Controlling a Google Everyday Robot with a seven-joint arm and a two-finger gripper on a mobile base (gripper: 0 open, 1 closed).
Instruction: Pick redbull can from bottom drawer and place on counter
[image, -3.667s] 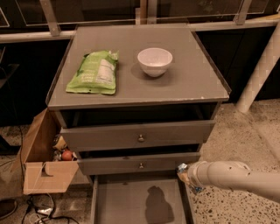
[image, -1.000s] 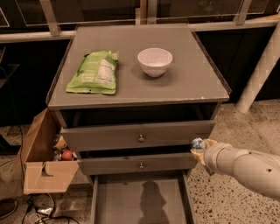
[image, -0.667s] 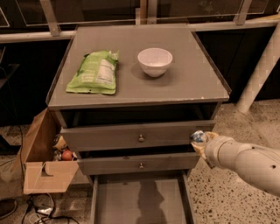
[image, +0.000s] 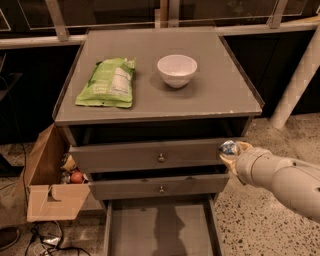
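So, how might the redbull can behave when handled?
Held in the end effector right of the upper drawer, the redbull can looks small, so probably light. Its shiny metal likely slips; rounded, it may roll if laid down.

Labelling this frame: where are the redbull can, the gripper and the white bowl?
redbull can (image: 227, 147): camera view, shiny end.
gripper (image: 230, 152): camera view, between fingertips, right of top drawer (image: 125, 157).
white bowl (image: 177, 68): camera view, inner wall.
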